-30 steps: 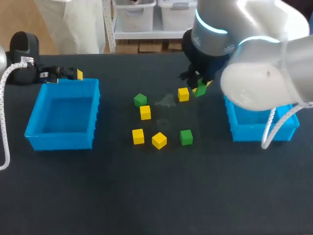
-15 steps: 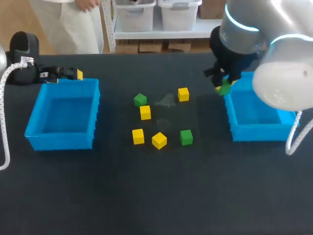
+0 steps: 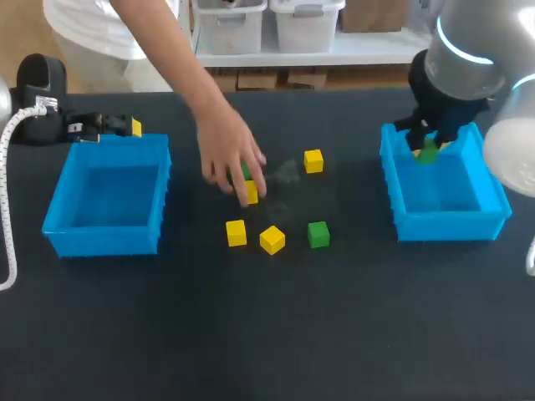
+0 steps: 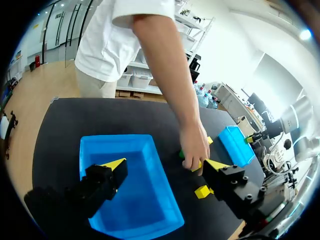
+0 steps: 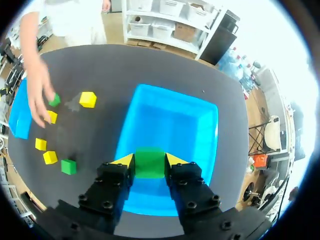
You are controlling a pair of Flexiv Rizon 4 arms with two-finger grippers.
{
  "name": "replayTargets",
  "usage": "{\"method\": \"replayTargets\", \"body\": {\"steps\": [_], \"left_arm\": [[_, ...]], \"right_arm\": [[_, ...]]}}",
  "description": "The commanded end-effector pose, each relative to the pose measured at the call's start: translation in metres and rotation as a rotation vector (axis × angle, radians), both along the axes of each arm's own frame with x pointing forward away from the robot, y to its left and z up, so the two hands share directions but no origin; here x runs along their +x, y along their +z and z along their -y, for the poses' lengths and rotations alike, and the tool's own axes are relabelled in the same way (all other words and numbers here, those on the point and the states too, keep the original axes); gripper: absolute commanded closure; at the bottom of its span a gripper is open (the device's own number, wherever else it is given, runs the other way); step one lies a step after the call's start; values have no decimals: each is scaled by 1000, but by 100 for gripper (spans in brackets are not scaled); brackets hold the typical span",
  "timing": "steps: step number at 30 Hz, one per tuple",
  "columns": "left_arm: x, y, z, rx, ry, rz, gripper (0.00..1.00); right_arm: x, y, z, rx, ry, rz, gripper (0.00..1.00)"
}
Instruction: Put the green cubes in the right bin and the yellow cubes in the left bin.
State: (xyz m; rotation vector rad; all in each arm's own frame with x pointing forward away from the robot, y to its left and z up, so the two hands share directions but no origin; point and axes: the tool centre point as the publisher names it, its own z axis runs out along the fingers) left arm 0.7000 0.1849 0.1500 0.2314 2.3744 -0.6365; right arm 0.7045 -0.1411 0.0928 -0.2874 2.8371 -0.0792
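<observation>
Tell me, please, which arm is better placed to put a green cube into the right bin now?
Right. The right pincer is shut on a green cube above the right bin; the left pincer is open near the left bin, far off.

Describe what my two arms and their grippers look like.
The right arm is rounded silver-grey casing with a glowing pale blue ring and a black wrist. The left arm shows a black end piece and a ribbed white cable. Both the left gripper and right gripper have blocky black fingers with wedge-shaped bright yellow tips.
</observation>
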Motion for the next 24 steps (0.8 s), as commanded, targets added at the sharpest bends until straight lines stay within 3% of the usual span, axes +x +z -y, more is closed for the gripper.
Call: {"method": "replayTargets", "body": {"steps": [1,11,24], "left_arm": [[0,0,0,0,0,0,0],[0,0,0,0,0,0,0],[0,0,0,0,0,0,0]], "right_arm": [[4,-14,7,4,-6,3,100],[9,-45,8,8,-34,-43,100],[6,-57,6,18,-34,-64,100]]}}
